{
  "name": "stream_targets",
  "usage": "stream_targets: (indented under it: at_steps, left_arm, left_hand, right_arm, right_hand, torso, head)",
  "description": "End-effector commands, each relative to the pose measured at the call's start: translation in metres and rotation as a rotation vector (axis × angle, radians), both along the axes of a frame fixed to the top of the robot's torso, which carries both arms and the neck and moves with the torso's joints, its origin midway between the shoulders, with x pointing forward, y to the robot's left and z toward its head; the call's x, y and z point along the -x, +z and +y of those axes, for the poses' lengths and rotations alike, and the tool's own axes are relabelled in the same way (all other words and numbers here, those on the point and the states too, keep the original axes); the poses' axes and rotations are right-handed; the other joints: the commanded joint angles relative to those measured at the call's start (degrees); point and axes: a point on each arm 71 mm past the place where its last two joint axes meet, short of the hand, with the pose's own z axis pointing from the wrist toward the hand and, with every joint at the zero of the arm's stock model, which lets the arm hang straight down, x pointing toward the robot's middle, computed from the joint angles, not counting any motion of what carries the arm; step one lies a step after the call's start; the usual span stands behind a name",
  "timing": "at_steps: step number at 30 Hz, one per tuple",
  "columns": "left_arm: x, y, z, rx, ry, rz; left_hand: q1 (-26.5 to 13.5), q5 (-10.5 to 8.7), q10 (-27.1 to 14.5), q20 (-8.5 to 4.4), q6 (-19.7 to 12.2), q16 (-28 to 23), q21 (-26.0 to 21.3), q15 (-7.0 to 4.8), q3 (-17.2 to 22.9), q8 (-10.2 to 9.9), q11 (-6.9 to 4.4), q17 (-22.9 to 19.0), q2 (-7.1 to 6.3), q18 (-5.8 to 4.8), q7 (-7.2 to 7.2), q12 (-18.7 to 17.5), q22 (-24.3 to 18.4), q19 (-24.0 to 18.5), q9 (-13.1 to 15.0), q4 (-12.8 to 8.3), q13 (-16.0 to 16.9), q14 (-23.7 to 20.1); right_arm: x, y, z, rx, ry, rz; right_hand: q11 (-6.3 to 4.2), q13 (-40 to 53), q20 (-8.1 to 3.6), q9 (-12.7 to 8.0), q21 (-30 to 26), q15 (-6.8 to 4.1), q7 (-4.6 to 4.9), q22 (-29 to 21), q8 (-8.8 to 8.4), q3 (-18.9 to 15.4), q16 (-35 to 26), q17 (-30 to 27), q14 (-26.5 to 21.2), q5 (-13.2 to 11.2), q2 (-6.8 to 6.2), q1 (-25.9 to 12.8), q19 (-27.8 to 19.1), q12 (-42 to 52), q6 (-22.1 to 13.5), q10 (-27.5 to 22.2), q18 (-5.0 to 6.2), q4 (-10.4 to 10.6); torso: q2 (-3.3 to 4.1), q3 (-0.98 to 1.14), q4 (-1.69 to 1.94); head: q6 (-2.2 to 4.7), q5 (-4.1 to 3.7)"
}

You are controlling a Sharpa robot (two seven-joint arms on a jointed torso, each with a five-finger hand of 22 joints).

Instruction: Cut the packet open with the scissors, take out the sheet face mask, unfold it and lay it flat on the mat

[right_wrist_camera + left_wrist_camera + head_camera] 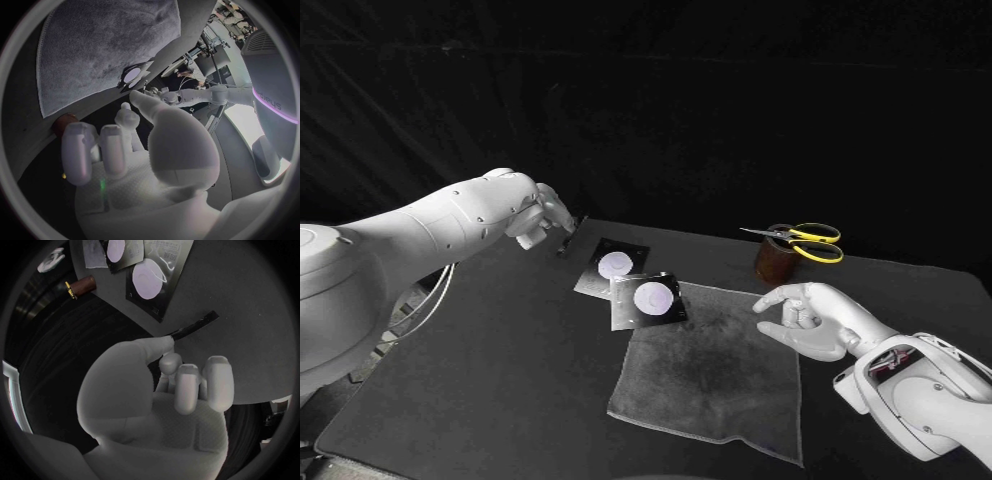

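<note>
Right hand (808, 318) (spread, empty) is beside mat (711, 390); left hand (531, 218) pinches strip (195, 324) beyond packet (651, 298).

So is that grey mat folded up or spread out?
Spread out: the mat lies flat on the black table, no folds showing, with one packet at its corner.

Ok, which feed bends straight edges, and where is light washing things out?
Head view: lines are straight; the black table is faint against the dark backdrop, while the grey mat stands out. Left wrist view: fisheye curves the table edge; the strip pinched by the left hand stands out against the table. Right wrist view: the mat's edges bow, and bright room light glares beside the right hand.
</note>
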Motion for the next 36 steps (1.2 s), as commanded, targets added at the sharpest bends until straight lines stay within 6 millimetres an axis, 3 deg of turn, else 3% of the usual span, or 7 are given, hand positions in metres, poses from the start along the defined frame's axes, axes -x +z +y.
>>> stream_targets:
  at_steps: [1,7,12,16,32,35,36]
  left_arm:
    - [-0.001,-0.009,-0.005,-0.04,-0.087,0.045]
    - [-0.002,-0.02,-0.004,-0.023,-0.062,0.057]
    - [-0.003,-0.021,0.001,-0.004,-0.008,0.027]
    - [-0.003,-0.019,0.008,0.001,0.04,-0.005]
    - [0.0,-0.009,0.032,0.011,0.121,-0.15]
    - [0.001,-0.006,0.031,0.023,0.098,-0.2]
    - [0.002,-0.004,0.029,0.031,0.08,-0.225]
  left_hand:
    - [-0.82,0.04,-0.03,0.0,0.25,0.23,0.16,-0.39,0.09,-0.04,-0.09,9.46,0.09,-1.03,0.11,-0.5,0.33,0.15,4.91,-0.23,-0.46,4.69]
    - [-2.26,-0.14,-0.83,0.18,-1.37,0.17,-0.11,-0.03,-2.26,-1.1,0.32,9.36,0.73,-0.96,0.44,-1.54,-0.08,-0.19,5.25,-0.14,-1.5,4.64]
    - [-6.68,-0.44,-5.0,1.23,-6.77,0.05,-0.77,1.7,-8.12,-7.36,2.46,9.13,-0.84,-0.76,2.86,-4.42,-1.24,-0.99,2.64,3.17,-6.24,4.53]
    - [-6.21,-0.3,-7.1,2.34,-8.4,-0.07,-1.01,2.76,-11.09,-10.25,3.51,8.8,-0.81,-0.63,4.07,-5.22,-1.66,-1.29,0.95,4.21,-7.88,4.39]
    - [-3.12,-0.28,-9.13,3.11,-9.68,-0.04,-1.08,3.35,-20.46,-12.85,4.07,8.86,-1.32,-0.56,4.5,-5.25,-1.79,-1.39,-1.37,7.19,-9.22,4.37]
    - [-1.29,-0.26,-11.69,3.1,-8.49,-0.83,-2.34,3.27,-20.66,-12.11,3.95,6.87,-0.69,0.04,4.35,-7.11,-4.47,-3.2,-1.33,7.11,-12.37,3.69]
    - [-0.48,-0.26,-14.34,3.07,-8.14,-1.62,-3.38,3.18,-20.43,-11.78,3.82,4.98,-0.58,0.5,4.18,-9.22,-6.55,-4.64,-1.32,6.98,-15.72,2.99]
  right_arm:
    - [0.001,0.0,0.002,-0.007,0.014,-0.002]
    - [0.001,0.0,0.002,-0.011,0.013,-0.003]
    - [0.001,0.001,0.003,-0.015,0.013,-0.004]
    - [0.001,0.001,0.003,-0.019,0.014,-0.004]
    - [0.0,0.001,0.003,-0.024,0.012,-0.006]
    - [0.0,0.001,0.002,-0.025,0.012,-0.007]
    - [0.0,0.001,0.002,-0.025,0.012,-0.007]
  right_hand:
    - [-0.07,0.02,0.08,-0.06,0.03,-0.06,0.16,3.12,-0.1,0.28,0.13,5.53,3.71,0.29,0.69,-0.03,0.08,0.03,0.22,0.0,-0.88,0.0]
    - [-0.06,-0.07,0.08,-0.07,-0.04,-0.06,0.17,3.0,-0.14,0.32,0.15,5.58,3.72,0.29,0.7,-0.01,0.01,-0.05,0.18,-0.09,-0.85,0.0]
    - [0.01,-0.51,0.09,-0.15,-0.22,-0.02,0.27,2.67,-0.33,0.41,0.0,5.32,3.65,0.26,0.62,0.0,-0.18,-0.51,-0.07,-0.54,-0.78,0.02]
    - [0.05,-0.78,0.1,-0.19,-0.32,0.01,0.33,2.49,-0.44,0.48,-0.12,5.09,3.59,0.25,0.59,0.0,-0.29,-0.78,-0.2,-0.81,-0.74,0.05]
    - [0.21,-1.73,0.19,-0.32,-0.96,0.14,0.51,1.3,-0.79,0.67,-0.51,4.45,3.39,0.2,0.46,0.0,-0.97,-1.75,-0.66,-1.77,-0.48,0.14]
    - [0.22,-1.83,0.2,-0.33,-1.05,0.15,0.52,1.15,-0.81,0.7,-0.63,4.21,3.32,0.2,0.46,0.01,-1.05,-1.85,-0.68,-1.87,-0.45,0.15]
    - [0.23,-1.88,0.2,-0.33,-1.16,0.16,0.53,0.94,-0.82,0.72,-0.73,4.02,3.27,0.21,0.47,0.02,-1.17,-1.9,-0.69,-1.92,-0.41,0.15]
  torso:
    - [0.03,-0.01,-0.16]
    - [0.09,0.06,-0.21]
    - [0.03,0.04,-0.08]
    - [-0.01,0.05,-0.09]
    - [-0.04,0.0,0.01]
    - [-0.06,0.01,0.01]
    - [-0.06,0.02,0.04]
  head:
    - [-0.06,0.25]
    - [-0.08,0.36]
    - [-0.13,0.31]
    - [-0.07,0.48]
    - [-0.14,0.29]
    - [-0.09,0.22]
    - [-0.06,0.06]
